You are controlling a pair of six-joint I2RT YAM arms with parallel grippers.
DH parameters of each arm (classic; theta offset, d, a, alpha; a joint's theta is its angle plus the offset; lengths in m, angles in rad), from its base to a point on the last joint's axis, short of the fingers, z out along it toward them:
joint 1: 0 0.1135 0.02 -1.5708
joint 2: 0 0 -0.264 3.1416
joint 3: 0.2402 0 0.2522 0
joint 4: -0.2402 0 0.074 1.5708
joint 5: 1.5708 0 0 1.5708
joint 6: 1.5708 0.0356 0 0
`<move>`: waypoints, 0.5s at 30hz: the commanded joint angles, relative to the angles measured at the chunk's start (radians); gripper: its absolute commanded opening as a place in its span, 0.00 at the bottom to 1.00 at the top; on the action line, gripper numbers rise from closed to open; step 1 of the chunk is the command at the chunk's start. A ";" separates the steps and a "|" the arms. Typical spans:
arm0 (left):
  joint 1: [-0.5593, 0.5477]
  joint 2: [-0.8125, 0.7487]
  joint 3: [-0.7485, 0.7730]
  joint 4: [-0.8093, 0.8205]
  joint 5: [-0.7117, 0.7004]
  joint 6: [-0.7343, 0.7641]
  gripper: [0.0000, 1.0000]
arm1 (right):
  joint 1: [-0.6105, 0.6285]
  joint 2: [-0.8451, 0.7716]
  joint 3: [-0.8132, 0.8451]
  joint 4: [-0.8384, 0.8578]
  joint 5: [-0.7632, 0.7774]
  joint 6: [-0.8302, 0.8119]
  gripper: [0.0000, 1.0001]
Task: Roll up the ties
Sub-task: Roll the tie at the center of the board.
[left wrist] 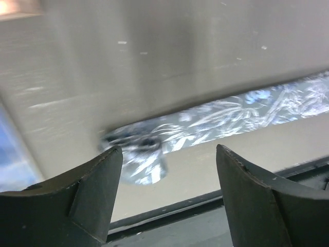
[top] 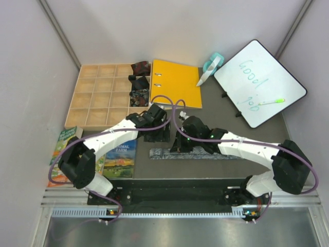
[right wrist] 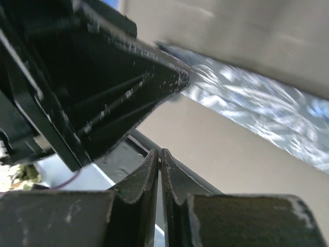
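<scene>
A silvery grey-blue patterned tie (top: 198, 153) lies flat and straight across the dark mat, its left end near the left gripper. In the left wrist view the tie (left wrist: 231, 116) runs up to the right, its darker tip (left wrist: 139, 154) just ahead of my left finger. My left gripper (top: 157, 136) (left wrist: 168, 148) is open and empty, hovering over that end. My right gripper (top: 179, 145) (right wrist: 160, 152) is shut with nothing between its jaws, held above the tie (right wrist: 257, 105), close to the left gripper's body (right wrist: 103, 87). Three small dark rolled ties (top: 139, 81) sit in the wooden tray.
A wooden compartment tray (top: 97, 98) stands at the back left, a yellow folder (top: 176, 82) beside it. A whiteboard (top: 259, 82) with a green marker and a tape dispenser (top: 212, 66) are at the back right. Books (top: 121, 157) lie at the left front.
</scene>
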 commanded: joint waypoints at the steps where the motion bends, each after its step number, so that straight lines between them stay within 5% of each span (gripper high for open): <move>1: 0.018 -0.105 0.041 -0.135 -0.165 -0.012 0.77 | 0.021 0.064 0.109 0.053 -0.043 -0.008 0.07; 15: 0.202 -0.415 -0.244 -0.071 -0.122 -0.081 0.66 | 0.037 0.318 0.275 0.092 -0.092 -0.005 0.05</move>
